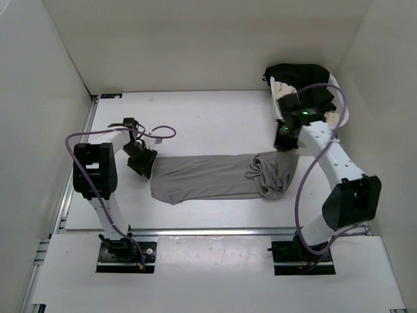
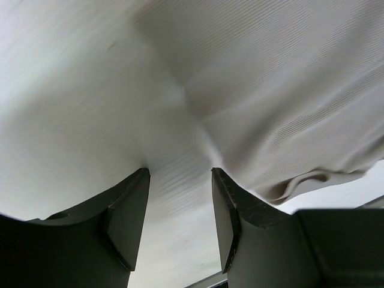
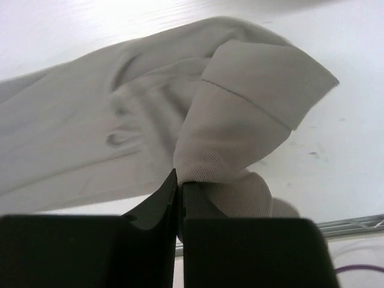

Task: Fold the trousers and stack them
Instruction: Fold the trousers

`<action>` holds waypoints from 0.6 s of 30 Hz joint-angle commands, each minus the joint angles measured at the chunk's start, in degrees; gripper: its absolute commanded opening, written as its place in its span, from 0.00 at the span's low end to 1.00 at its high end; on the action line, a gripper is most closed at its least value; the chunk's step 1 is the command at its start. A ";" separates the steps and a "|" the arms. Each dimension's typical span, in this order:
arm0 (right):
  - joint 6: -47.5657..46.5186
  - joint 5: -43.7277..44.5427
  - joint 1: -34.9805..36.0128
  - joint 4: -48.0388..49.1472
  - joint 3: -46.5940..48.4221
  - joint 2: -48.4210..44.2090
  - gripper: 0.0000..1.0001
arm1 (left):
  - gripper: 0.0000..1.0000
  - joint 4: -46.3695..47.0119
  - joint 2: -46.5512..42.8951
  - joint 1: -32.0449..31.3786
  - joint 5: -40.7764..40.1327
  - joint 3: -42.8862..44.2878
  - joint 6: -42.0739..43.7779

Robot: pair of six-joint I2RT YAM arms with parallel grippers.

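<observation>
White tabletop (image 1: 195, 117) is spanned by the grey trousers (image 1: 208, 176), whose bunched right end is pinched in the closed right gripper (image 3: 179, 180) while the left gripper (image 2: 180, 171) is poised open beside the left end, so that thin pinch could be lost to a one-sided pull.

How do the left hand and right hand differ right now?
The left hand is open, fingers apart just beside the flat cloth; the right hand is shut, pinching a fold. The left hand sits at the flat end of the trousers; the right hand is at the bunched end. Only the right hand is on the grey trousers.
</observation>
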 commanded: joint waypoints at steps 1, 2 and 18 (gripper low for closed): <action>6.45 5.09 15.01 -3.43 7.79 3.65 0.00 | 0.58 4.34 4.17 -3.82 7.73 -0.45 -0.86; 7.59 5.97 17.95 -3.43 9.91 6.09 0.00 | 0.56 4.34 4.78 -4.44 7.74 -0.45 -0.86; 12.17 0.79 42.23 -3.96 41.39 32.99 0.00 | 0.27 5.40 12.34 -7.43 9.84 5.26 -0.86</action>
